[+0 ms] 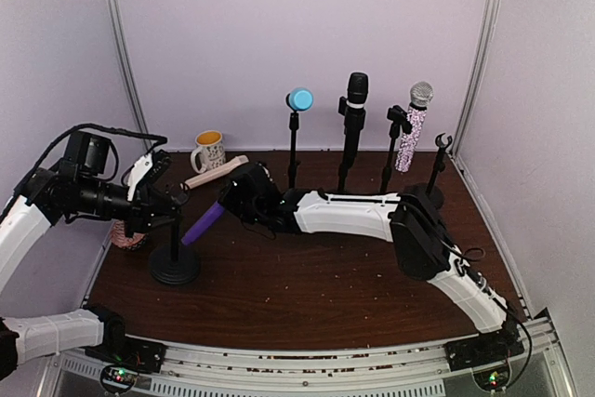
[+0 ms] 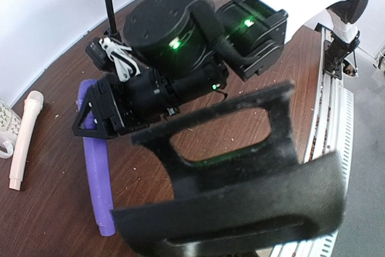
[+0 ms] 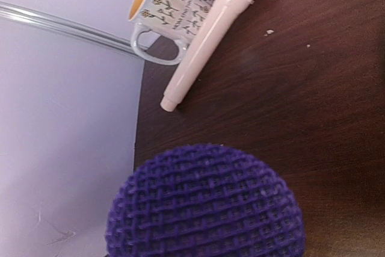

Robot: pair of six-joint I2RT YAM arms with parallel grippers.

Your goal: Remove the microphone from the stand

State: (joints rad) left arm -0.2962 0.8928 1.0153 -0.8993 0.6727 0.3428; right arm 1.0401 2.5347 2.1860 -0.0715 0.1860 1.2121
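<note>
A: Start at the hands. What has the right gripper [image 2: 91, 115] got?

B: Its jaws are clamped across the purple mesh-headed microphone [image 1: 204, 222], just below the head. The right wrist camera sees little besides that knitted purple dome, so the head sits right under the lens.

A: And the left gripper [image 1: 170, 214]?

B: It's drawn narrow at the upper end of the black round-based stand [image 1: 175, 267]. From above it looks pinched on the thin post, bracing it. The left wrist view doesn't settle this, because the stand's empty clip fills the foreground and the post doesn't show.

A: Where does that leave the microphone?

B: Slanted, with the head toward the right arm and the tail down just beside the post. The clip is empty, so the tail is free of it.

A: So which step is this?

B: I'd judge it's the set-down after the pull-out, with one arm steadying the stand and the other lowering the microphone.

A: Next move?

B: Probably opening the right gripper to release the microphone. For that it needs a landing spot on the dark wooden table [image 1: 307, 295], short of the cream plastic microphone [image 3: 207, 40] and the white patterned mug [image 3: 165, 19] at the back left.
</note>
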